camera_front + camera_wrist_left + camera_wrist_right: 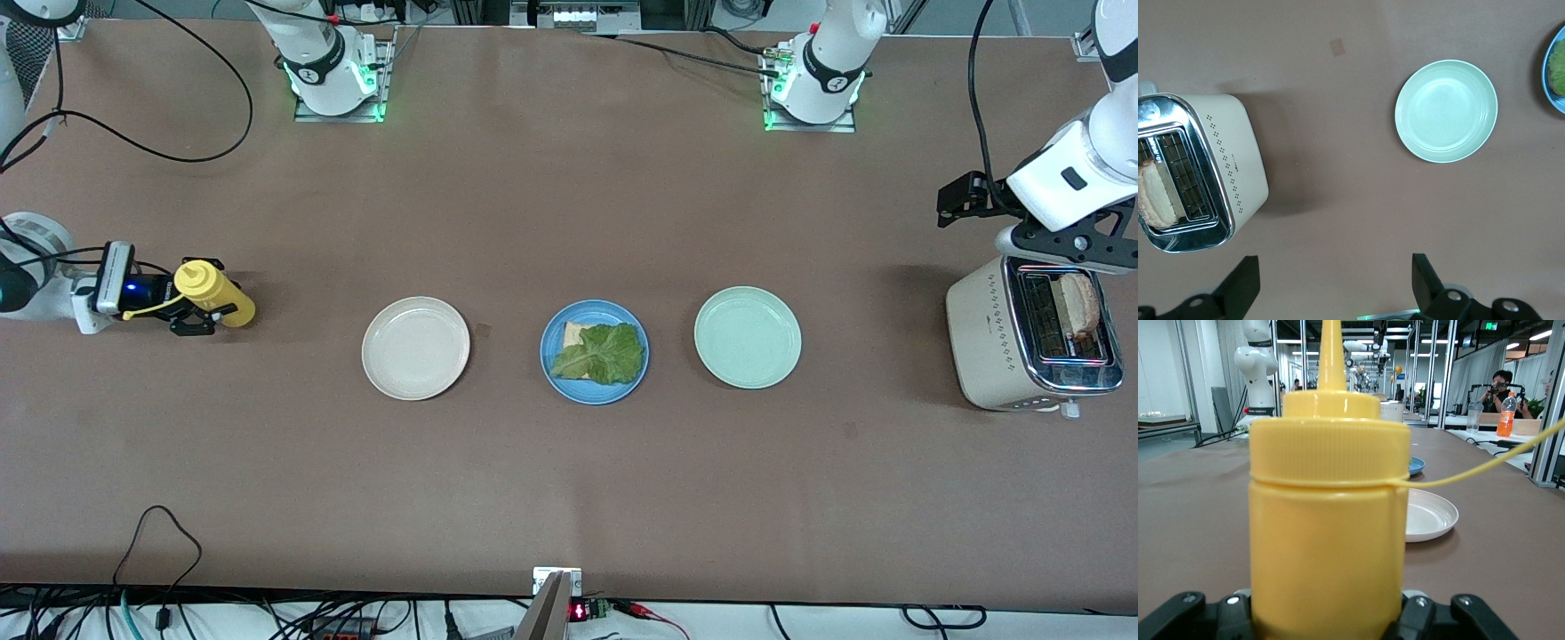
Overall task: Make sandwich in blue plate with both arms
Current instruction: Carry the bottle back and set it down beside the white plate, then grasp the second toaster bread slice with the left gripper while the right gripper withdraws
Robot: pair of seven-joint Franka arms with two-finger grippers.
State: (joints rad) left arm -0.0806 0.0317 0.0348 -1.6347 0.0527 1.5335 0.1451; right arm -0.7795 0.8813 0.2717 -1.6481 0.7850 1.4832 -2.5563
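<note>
The blue plate (594,352) sits mid-table, between the beige plate (415,348) at its 9 o'clock and the green plate (748,337) at its 3 o'clock in the front view. On it lies one slice of bread (573,335) with a lettuce leaf (601,354) spread over most of it, so the sandwich is half built and lacks its top slice. Both other plates hold nothing, which suggests they served only as staging spots.

That top slice is most likely the toast (1079,302) standing in the slot of the toaster (996,342), far out at 3 o'clock from the blue plate, at the left arm's end of the table. The left end effector (1331,280) hangs above the table just beside the toaster, its fingers spread wide and holding nothing, apparently set to reach the toast from above.

The right end effector (191,313) is far out at 9 o'clock, at the right arm's end of the table, low at the table. Its fingers are clamped partway around a yellow squeeze bottle (213,293), held upright with its nozzle up. The bottle is probably kept ready there, well apart from the plates, to sauce the lettuce before the toast closes the sandwich.
</note>
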